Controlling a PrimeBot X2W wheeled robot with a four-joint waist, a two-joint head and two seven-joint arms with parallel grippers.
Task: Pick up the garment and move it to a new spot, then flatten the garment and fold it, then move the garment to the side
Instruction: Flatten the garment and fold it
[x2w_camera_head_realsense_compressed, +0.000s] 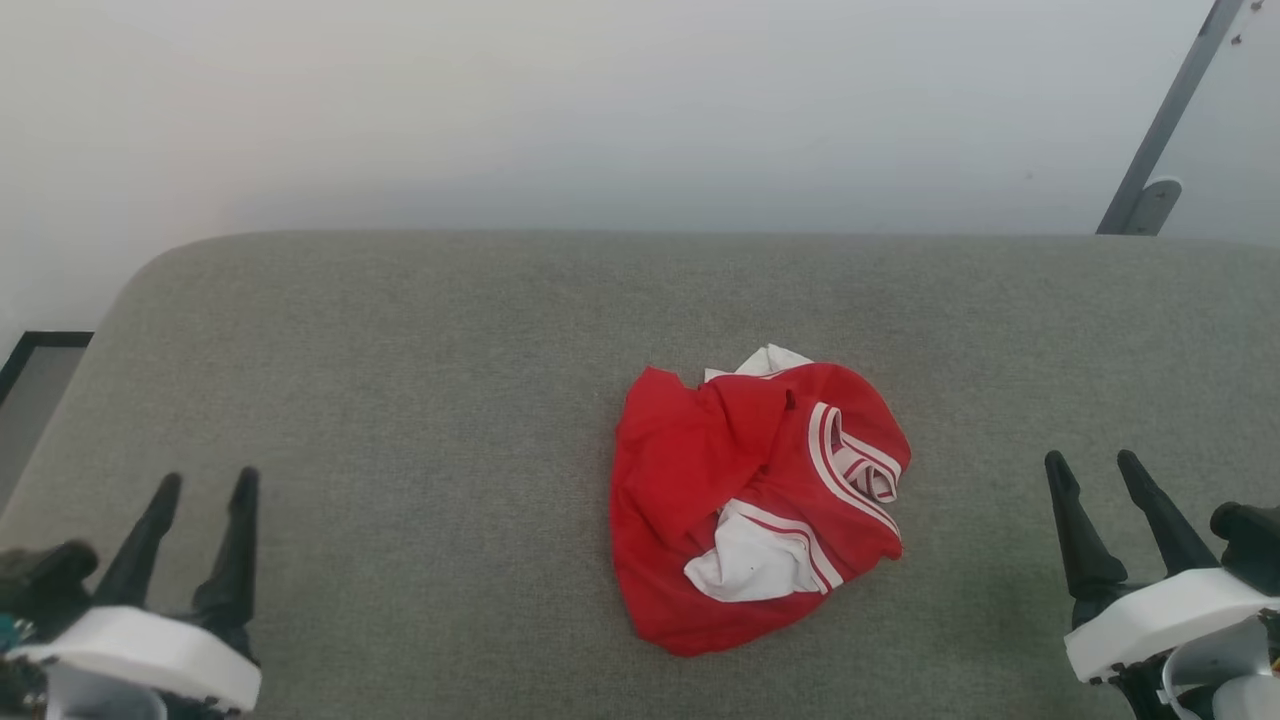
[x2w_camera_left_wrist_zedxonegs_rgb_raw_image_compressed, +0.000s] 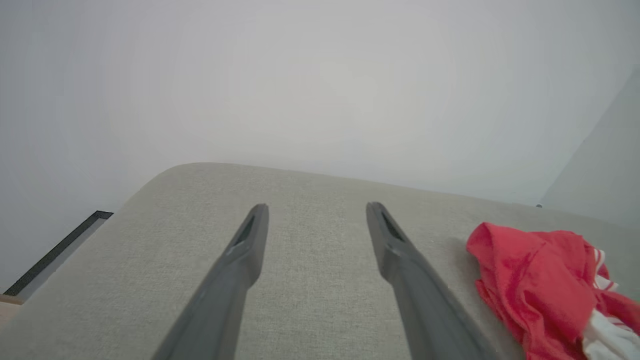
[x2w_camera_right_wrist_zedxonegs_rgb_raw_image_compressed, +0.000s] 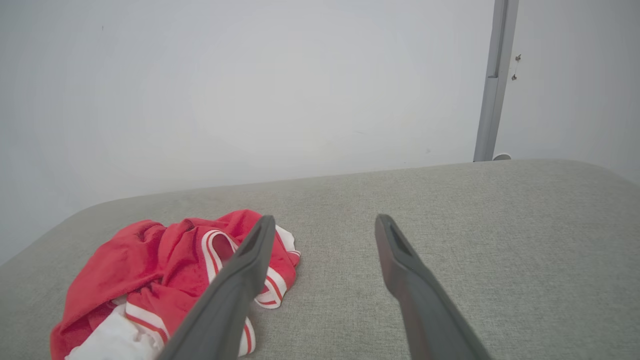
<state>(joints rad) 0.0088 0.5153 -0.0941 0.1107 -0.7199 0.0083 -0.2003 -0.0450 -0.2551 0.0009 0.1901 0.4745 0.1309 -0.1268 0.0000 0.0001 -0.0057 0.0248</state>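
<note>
A grey fabric-covered bench (x2w_camera_head_realsense_compressed: 400, 400) with rounded corners carries a crumpled red jersey shirt (x2w_camera_head_realsense_compressed: 700, 470) with white sleeves and striped trim, lying slightly right of centre.

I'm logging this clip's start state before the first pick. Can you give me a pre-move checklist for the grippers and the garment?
1. Left gripper open and empty: ok, fingers apart over the grey padded surface.
2. Right gripper open and empty: ok, fingers apart.
3. Garment free of both grippers: ok, it lies between them, untouched.
4. Garment flat: not ok, it is a crumpled heap with a white sleeve and striped trim bunched on top.
5. Which face is up: cannot tell, too crumpled.
6. Room for a new spot: ok, bare surface on both sides.
</note>
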